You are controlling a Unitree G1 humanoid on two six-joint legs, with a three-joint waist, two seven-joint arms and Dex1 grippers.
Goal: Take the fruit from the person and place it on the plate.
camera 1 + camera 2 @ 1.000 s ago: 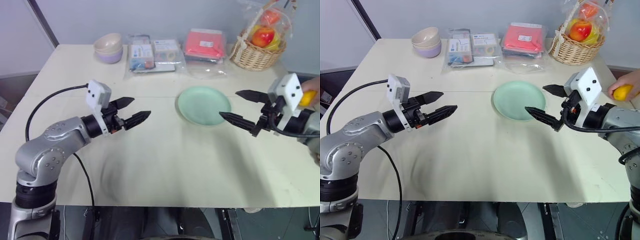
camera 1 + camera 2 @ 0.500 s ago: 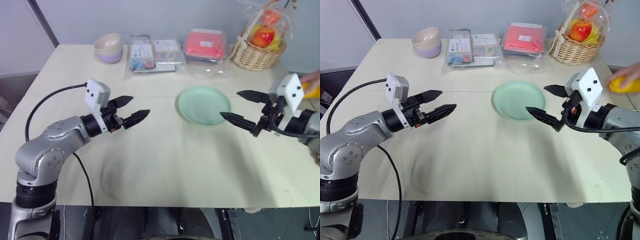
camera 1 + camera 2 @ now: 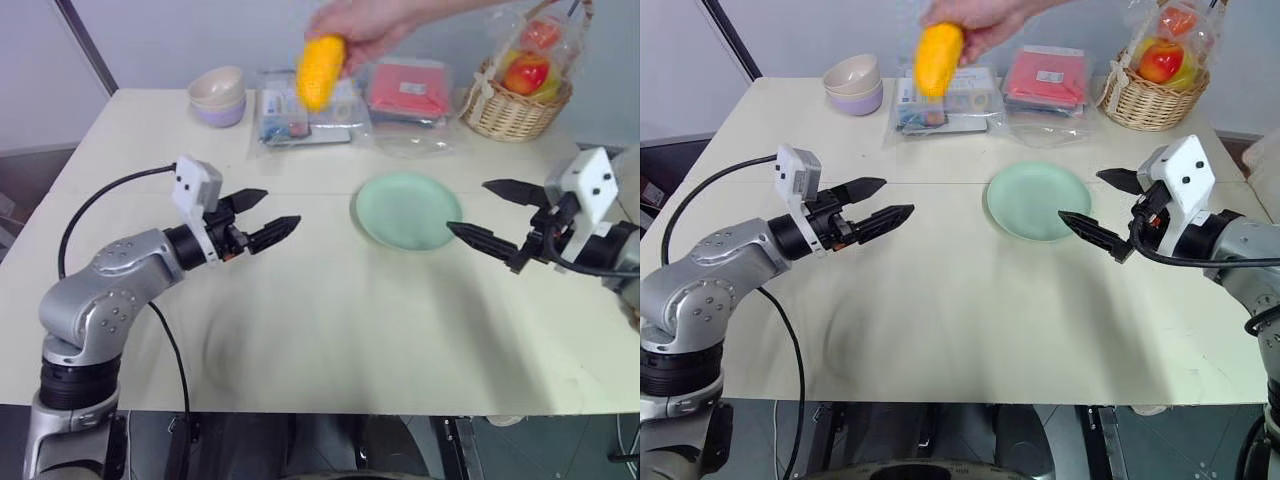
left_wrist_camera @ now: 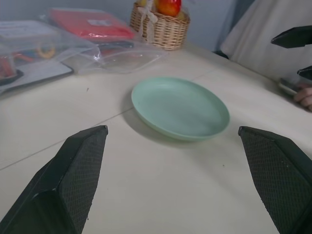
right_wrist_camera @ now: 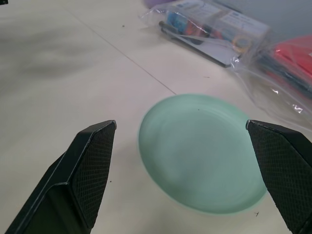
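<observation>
A person's hand (image 3: 368, 22) holds the yellow-orange fruit (image 3: 320, 70) in the air above the back of the table, over the plastic packets. The pale green plate (image 3: 408, 210) lies bare at the table's middle right, between my two grippers. To the left of the plate, my left gripper (image 3: 278, 210) is open and points toward it, well below and in front of the fruit. At the plate's right edge my right gripper (image 3: 468, 206) is open too, pointing left. Nothing sits between either pair of fingers (image 4: 73, 185), and the plate (image 5: 204, 151) shows ahead in both wrist views.
A wicker basket (image 3: 515, 98) of wrapped fruits stands at the back right. Stacked cream and lavender bowls (image 3: 218, 95) are at the back left. Clear packets (image 3: 300, 110) and a red packet (image 3: 410, 90) lie between them.
The person's hand has carried the fruit from the right edge behind my right gripper up and leftward to above the back middle of the table. Both grippers have stayed in place, open.
</observation>
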